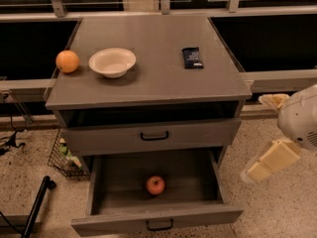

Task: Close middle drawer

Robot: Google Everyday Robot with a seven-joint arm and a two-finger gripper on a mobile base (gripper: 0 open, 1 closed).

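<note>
The middle drawer [157, 218] of the grey cabinet is pulled far out, its plain front and black bar handle at the bottom edge of the view. A red apple [155, 185] lies inside its deep box. The top drawer [154, 135] above it stands slightly out, with a dark gap under the cabinet top. My gripper [257, 138] hangs in the air to the right of the cabinet, level with the open drawer's right side and apart from it. Its two cream fingers [270, 161] are spread with nothing between them. The lowest drawer is out of view.
On the cabinet top [163, 83] lie an orange [67, 61], a white bowl [112, 62] and a dark snack bar [192, 57]. A wire basket [64, 157] and a black pole [37, 207] stand on the speckled floor at the left. A window ledge runs behind.
</note>
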